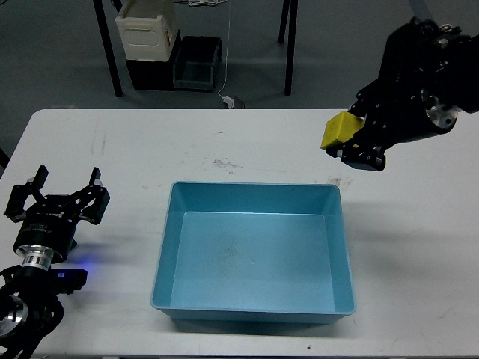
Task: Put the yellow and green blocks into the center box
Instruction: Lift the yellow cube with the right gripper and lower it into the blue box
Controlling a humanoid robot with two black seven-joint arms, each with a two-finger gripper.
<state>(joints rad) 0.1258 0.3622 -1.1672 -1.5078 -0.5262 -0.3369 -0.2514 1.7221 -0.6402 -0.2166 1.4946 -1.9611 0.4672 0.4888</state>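
The yellow block is held in my right gripper, which is shut on it and hangs above the white table, just beyond the far right corner of the light-blue box. The box sits in the middle of the table with nothing in it. My left gripper is open and empty, low over the table to the left of the box. The green block is partly in view, on the table behind my left gripper.
The white table bears scuff marks behind the box. On the floor beyond it stand a cream-white container and a small dark grey bin, between black table legs. A white cable hangs near the far edge.
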